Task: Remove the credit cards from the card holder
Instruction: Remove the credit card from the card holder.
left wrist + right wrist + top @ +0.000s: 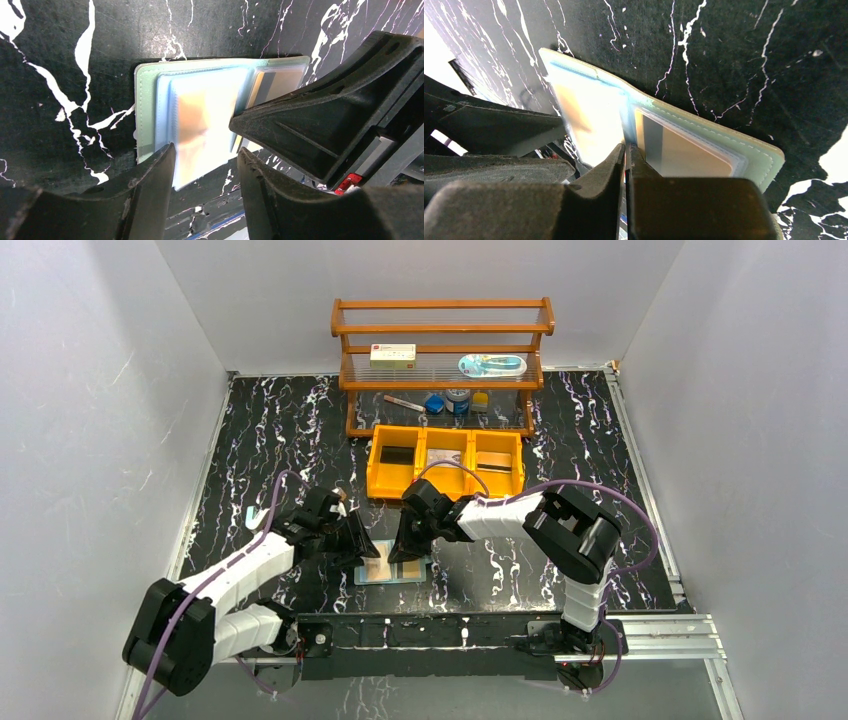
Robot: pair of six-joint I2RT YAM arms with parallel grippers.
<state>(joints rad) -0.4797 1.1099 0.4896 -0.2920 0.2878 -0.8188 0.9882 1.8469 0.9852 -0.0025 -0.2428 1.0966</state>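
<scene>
One black marble table (600, 440), grey walls (90, 440); left claw (206, 152) agape, right claw (628, 147) tight on card holder (751, 152).

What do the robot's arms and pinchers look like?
Both arms have white tube-like links and chunky black joints, the left arm and the right arm alike. A purple cable loops along each. The left gripper and right gripper have black, wedge-shaped plastic fingers.

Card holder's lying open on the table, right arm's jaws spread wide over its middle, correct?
Not wide: the right arm's jaws are nearly shut, pinching the card holder at its middle; the right wrist view shows it.
</scene>
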